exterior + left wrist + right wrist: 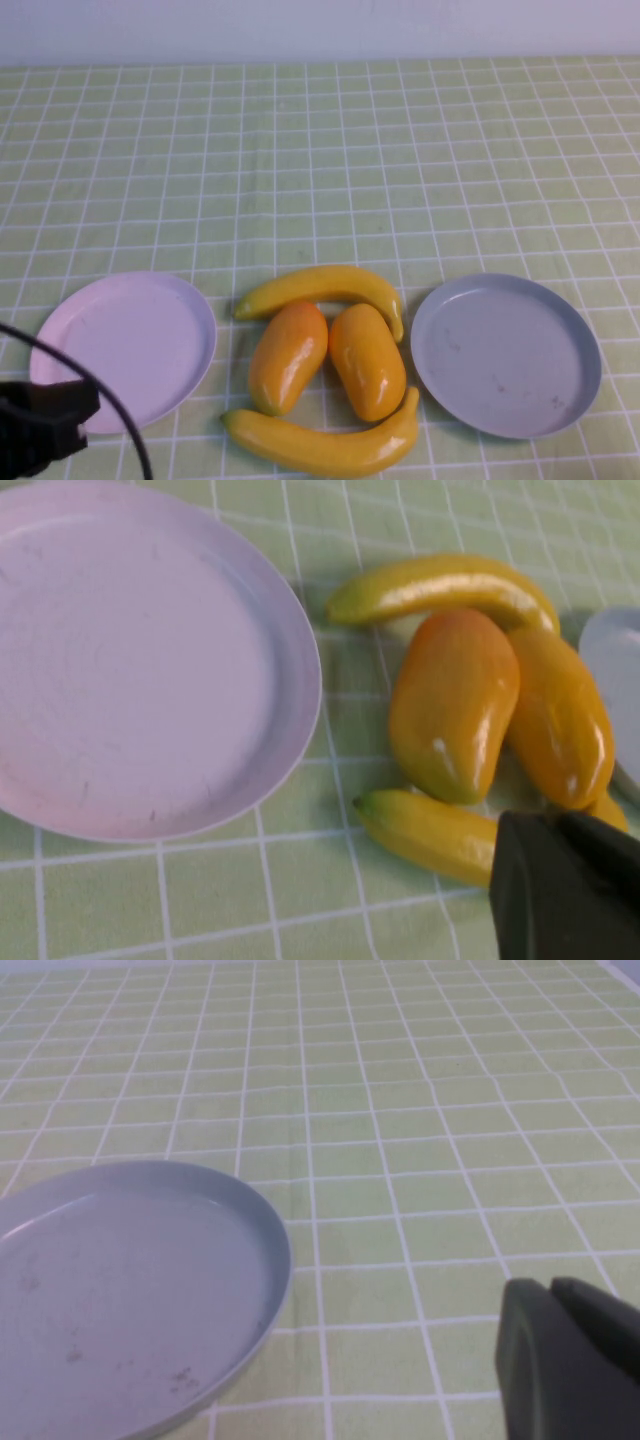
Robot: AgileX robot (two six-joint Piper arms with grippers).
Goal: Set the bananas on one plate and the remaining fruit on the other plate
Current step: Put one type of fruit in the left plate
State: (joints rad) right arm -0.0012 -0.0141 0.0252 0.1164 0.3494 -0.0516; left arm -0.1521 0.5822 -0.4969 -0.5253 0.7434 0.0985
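Observation:
Two yellow bananas lie on the table between the plates, the far one (325, 285) and the near one (325, 442). Two orange mango-like fruits stand side by side between them, the left one (288, 357) and the right one (367, 360). The pale pink plate (125, 345) is to their left and the grey-blue plate (505, 352) to their right; both are empty. My left gripper (45, 425) is shut and empty, well above the table at the near left beside the pink plate (140, 660). My right gripper (552, 1285) is shut and empty, near the grey-blue plate (120, 1290); it is out of the high view.
The table is covered by a green checked cloth (320, 160) that reaches to a white wall at the back. A black cable (110, 400) runs from my left arm over the near edge of the pink plate.

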